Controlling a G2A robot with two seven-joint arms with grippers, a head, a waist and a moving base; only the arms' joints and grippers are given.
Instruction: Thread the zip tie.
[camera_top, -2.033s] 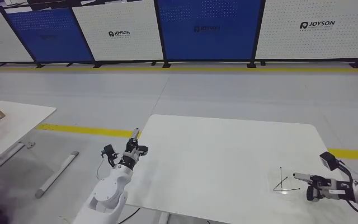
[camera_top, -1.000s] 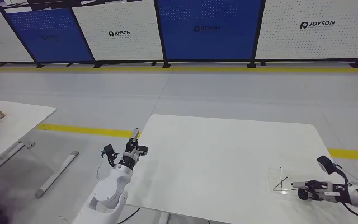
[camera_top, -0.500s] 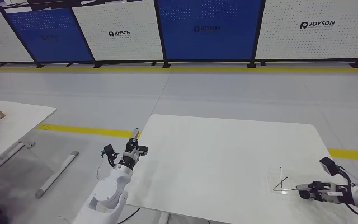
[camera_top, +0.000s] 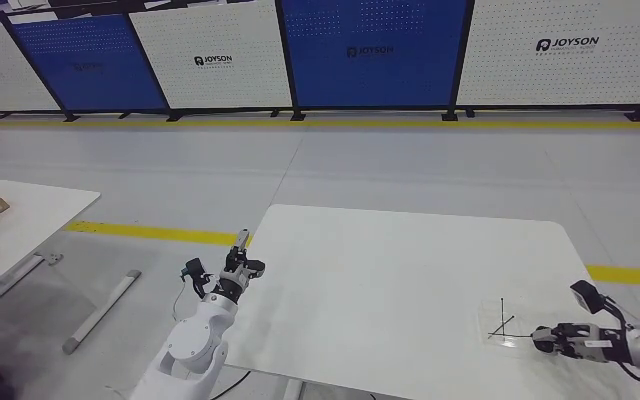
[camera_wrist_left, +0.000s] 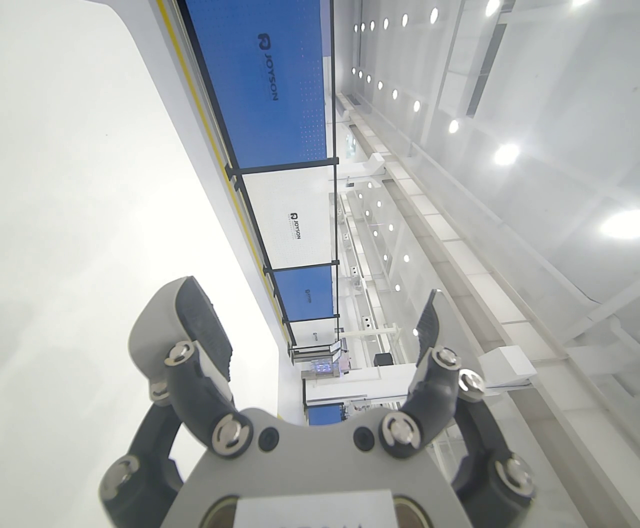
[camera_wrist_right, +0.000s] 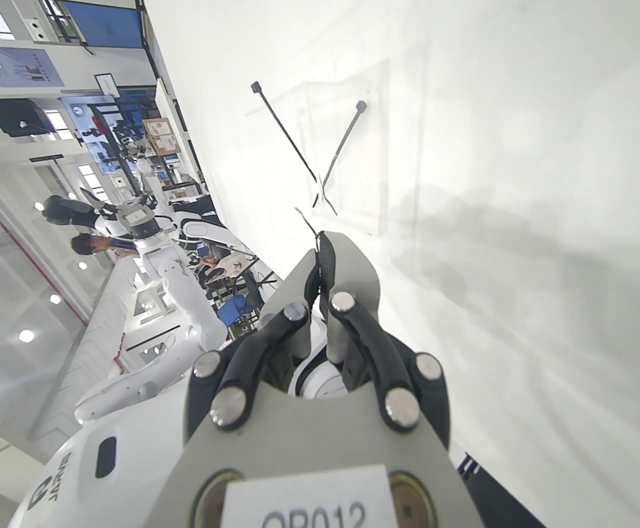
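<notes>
Right hand (camera_wrist_right: 320, 246) lower, around zip tie (camera_wrist_right: 306, 221)

The right gripper (camera_wrist_right: 320, 239) pinches a thin black tie (camera_wrist_right: 306, 220) whose far end is hidden between its pads, while from above the crossed ties (camera_top: 503, 325) are too small to tell heads from tails, and the right arm (camera_top: 600, 345) is cut off by the picture's edge.

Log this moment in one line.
right gripper: shut on zip tie | left gripper: open, by table edge | spare ties: in clear holder on table
</notes>
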